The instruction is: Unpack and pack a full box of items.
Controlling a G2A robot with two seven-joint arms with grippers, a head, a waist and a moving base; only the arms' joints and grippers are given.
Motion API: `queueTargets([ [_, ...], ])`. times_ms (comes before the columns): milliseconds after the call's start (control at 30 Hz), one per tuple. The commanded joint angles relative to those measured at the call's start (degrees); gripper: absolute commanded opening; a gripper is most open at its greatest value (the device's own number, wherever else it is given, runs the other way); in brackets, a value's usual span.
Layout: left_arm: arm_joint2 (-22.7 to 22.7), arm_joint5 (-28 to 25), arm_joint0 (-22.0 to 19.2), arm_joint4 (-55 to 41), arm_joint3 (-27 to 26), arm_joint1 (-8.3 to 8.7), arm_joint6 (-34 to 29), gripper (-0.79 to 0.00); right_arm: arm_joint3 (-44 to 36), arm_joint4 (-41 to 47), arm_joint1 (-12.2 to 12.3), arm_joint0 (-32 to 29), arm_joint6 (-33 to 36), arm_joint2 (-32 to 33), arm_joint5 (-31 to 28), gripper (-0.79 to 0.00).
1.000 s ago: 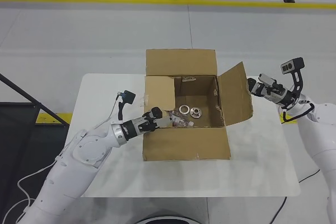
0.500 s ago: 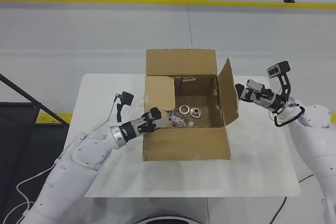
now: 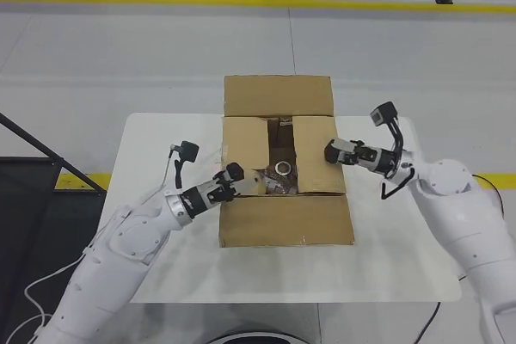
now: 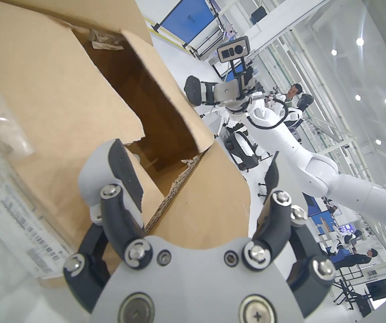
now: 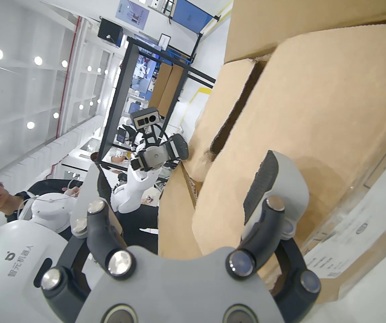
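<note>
Cardboard box stands at the centre of the white table. Far flap is open and folded outward. Left flap and right flap are folded inward with a gap between them. A metal ring and a clear bag are visible inside through that gap.

Left gripper is at the near left corner of the box. Its fingers are spread wide with no cardboard between them, not clamped.

Right gripper is at the outer edge of the right flap. Its fingers are likewise wide apart, above the cardboard.
</note>
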Motion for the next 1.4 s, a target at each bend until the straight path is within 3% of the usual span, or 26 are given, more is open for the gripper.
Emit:
queueTargets([
  [0, -0.54, -0.47, 0.48, -0.37, -0.28, 0.04, 0.19, 0.000, 0.34, -1.05, -0.31, 0.27, -0.17, -0.34, -0.16, 0.000],
  [233, -4.04, -2.97, 3.15, -4.10, -1.31, 0.50, -0.96, 0.000, 0.74, -1.42, -0.84, 0.40, 0.61, 0.38, -2.22, 0.000],
  [433, -9.16, -6.02, 8.59, -12.48, -1.02, 1.83, -11.22, 0.000, -1.76, 1.91, -0.49, -0.20, -0.46, 4.15, -5.72, 0.000],
  [633, -13.61, -7.49, 14.73, -20.68, -1.84, 3.29, -24.34, 0.000, -4.16, 2.60, -0.74, 0.01, -3.16, 5.93, -5.40, 0.000],
  [833, -16.82, -9.21, 19.82, -22.80, -3.94, 3.91, -26.00, 0.000, -4.55, 0.99, -1.57, 1.23, -5.44, 5.64, -4.23, 0.000],
  [1033, -14.44, -7.99, 20.27, -23.70, -4.56, 3.95, -28.80, 0.000, -1.00, -3.91, -2.90, 3.60, -10.95, 4.31, -3.51, 0.000],
  [1367, -8.27, -9.39, 16.69, -29.41, -3.15, 3.14, -29.03, 0.000, 14.24, -7.46, -6.73, 9.96, -20.20, 0.97, -2.13, 0.000],
])
